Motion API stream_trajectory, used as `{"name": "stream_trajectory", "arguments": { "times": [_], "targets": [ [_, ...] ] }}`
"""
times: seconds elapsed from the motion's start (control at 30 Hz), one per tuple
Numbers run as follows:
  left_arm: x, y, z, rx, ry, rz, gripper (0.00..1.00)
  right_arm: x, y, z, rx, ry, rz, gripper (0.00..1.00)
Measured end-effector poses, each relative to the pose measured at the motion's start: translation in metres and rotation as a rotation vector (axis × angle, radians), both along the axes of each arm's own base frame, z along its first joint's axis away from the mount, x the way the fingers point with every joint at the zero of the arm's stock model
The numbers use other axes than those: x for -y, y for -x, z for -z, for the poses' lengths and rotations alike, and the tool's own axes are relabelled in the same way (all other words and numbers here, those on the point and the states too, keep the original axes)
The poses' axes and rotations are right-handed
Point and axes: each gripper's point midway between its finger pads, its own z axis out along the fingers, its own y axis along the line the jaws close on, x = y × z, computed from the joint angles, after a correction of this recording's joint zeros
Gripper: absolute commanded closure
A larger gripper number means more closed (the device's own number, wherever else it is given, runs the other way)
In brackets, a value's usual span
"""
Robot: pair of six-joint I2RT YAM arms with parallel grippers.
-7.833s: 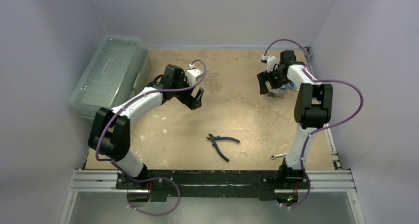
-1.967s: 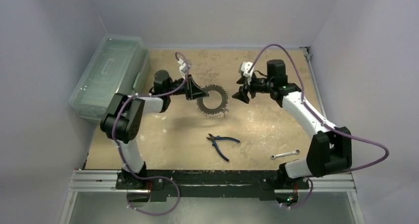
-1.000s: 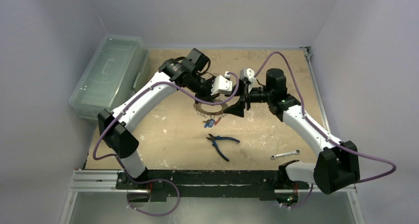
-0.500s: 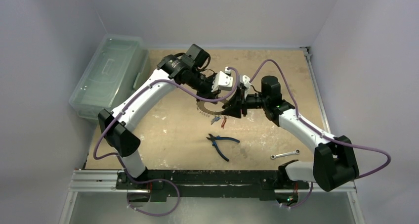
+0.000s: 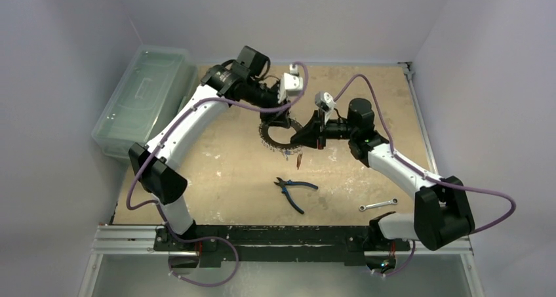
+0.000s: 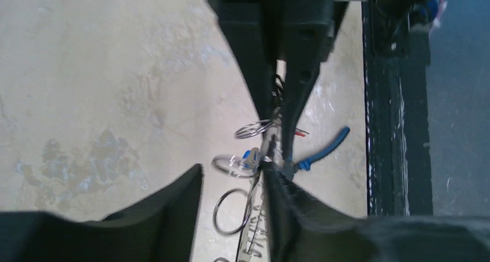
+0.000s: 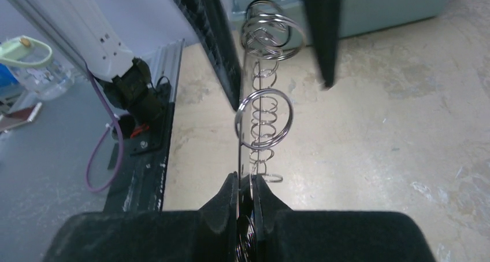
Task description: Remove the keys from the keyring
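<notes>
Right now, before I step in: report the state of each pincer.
Left pincer: open, with the keyring passing between its fingers.
Right pincer: shut on the keyring.

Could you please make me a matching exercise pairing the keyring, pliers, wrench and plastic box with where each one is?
Things:
1 keyring
2 pliers
3 wrench
4 plastic box

Places:
A near the table's front right corner
B at the table's far left side
C pinched in the right gripper
D lying flat mid-table

Pairs: 1-C, 2-D, 3-A, 4-B
</notes>
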Motion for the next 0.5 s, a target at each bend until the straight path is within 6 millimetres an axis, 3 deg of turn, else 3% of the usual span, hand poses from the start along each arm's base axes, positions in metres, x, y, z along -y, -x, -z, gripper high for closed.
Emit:
{"name": "stream_trajectory", "arguments": {
  "times": [0.07,0.27,0.5],
  "targets": [
    [-0.001,-0.017,-0.013,-0.029,0.076,-0.058,0.38,-0.003,-0.004,-0.008,-0.016,-0.032,0.014,1.00],
    [-0.035,-0.072,-0.047,-0.115,0.305,-0.258,0.13,0.000,-0.025,-0.045,-0.056,-0.176,0.087,1.00],
    [-0.103,-0.110,-0.078,-0.092,0.515,-0.502,0.09,0.018,-0.040,-0.085,-0.108,-0.354,0.106,1.00]
  ]
}}
